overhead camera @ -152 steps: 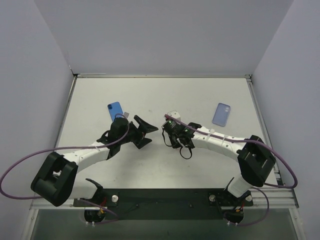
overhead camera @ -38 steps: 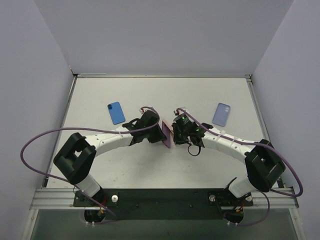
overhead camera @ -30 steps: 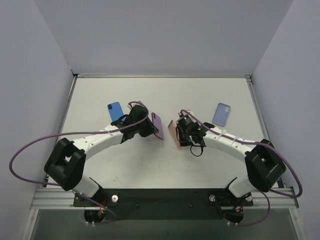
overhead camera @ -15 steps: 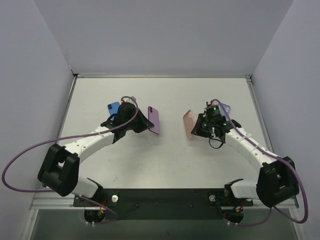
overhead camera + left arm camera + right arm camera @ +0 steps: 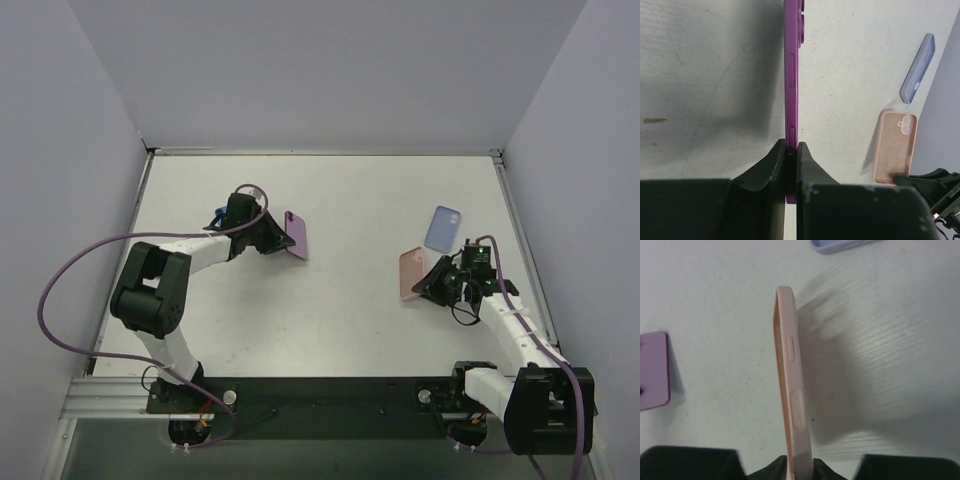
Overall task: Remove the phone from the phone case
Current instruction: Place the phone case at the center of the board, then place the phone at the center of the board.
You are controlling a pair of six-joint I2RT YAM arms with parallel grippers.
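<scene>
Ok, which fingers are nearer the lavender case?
Right. Right fingers, holding the pink case, are close by the lavender case; left fingers hold the phone far to its left.

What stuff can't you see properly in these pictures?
Top view: the blue object is mostly hidden behind the left arm.
Left wrist view: the purple phone shows only its thin edge, its bottom buried in the left gripper.
Right wrist view: the lavender case is cut off by the top edge.
Right wrist view: the pink case is edge-on, so its inside hardly shows.
</scene>
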